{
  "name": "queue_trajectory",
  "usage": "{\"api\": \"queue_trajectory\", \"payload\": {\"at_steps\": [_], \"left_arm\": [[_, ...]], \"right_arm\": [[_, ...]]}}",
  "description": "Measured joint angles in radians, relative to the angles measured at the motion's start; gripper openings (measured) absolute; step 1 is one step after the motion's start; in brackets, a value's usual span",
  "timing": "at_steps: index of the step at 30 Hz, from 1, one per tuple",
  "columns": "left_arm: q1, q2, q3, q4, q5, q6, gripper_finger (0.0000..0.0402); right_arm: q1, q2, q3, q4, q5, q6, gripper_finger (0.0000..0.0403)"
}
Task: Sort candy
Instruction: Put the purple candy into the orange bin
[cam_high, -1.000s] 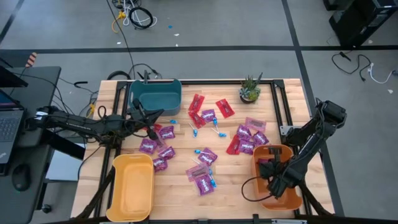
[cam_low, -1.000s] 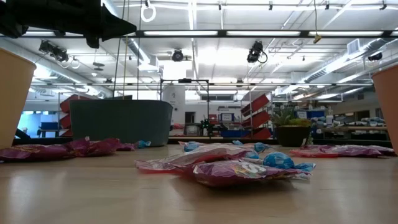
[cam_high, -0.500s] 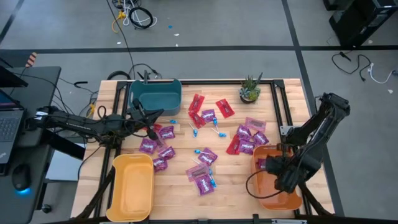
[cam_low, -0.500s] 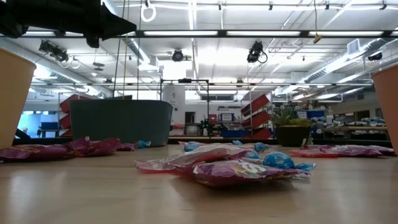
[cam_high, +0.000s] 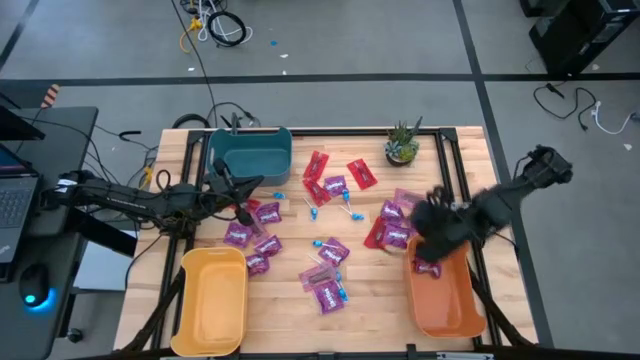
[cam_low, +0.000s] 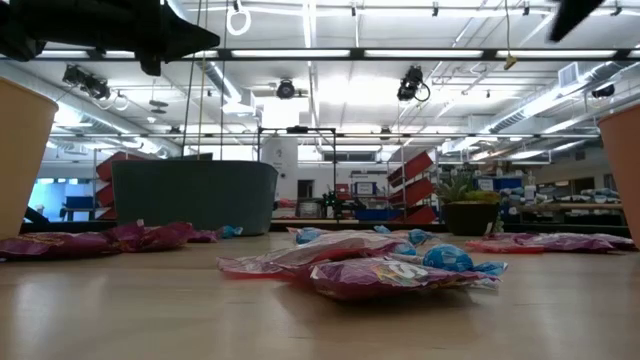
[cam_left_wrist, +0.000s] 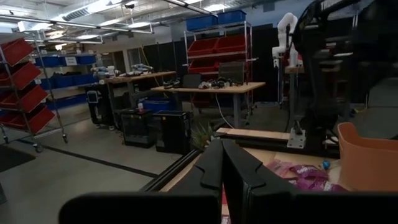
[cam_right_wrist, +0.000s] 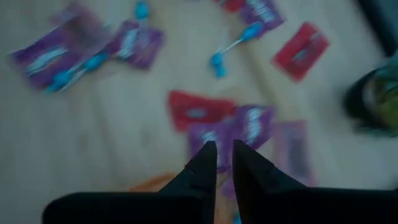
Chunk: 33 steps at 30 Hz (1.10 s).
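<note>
High view: the right hand (cam_high: 432, 222) is seen above the orange bin's (cam_high: 445, 305) far rim, near the desk's (cam_high: 370, 300) right edge, its fingers nearly together and nothing visibly grasped. The left hand (cam_high: 243, 212) is held clenched by the teal bin (cam_high: 250, 152). Candy (cam_high: 330, 250) is scattered mid-desk.

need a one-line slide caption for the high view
Right gripper above purple packets beside the orange bin; left gripper, shut, by the teal bin.
</note>
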Motion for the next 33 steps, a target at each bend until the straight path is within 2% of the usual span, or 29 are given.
{"api": "queue_trajectory", "payload": {"at_steps": [4,8,12,16,22,33], "left_arm": [[0.0,0.0,0.0,0.001,0.0,0.0,0.0006],[0.0,0.0,0.0,0.008,0.0,0.001,0.0006],[0.0,0.0,0.0,0.047,0.0,0.029,0.0006],[0.0,-0.002,0.0,0.059,0.0,0.034,0.0006],[0.0,-0.002,0.0,0.054,-0.001,0.033,0.0006],[0.0,-0.002,0.0,0.075,0.0,0.033,0.0006]], "right_arm": [[-0.184,0.015,0.0,0.104,0.004,-0.162,0.0023],[-0.326,0.018,0.0,0.329,-0.004,-0.337,0.0013],[-0.443,0.018,0.0,0.586,-0.011,-0.436,0.0006],[-0.53,0.032,0.0,0.77,-0.072,-0.524,0.0],[-0.601,0.118,0.0,0.876,-0.093,-0.601,0.0],[-0.65,0.308,0.0,0.889,-0.094,-0.599,0.0001]]}}
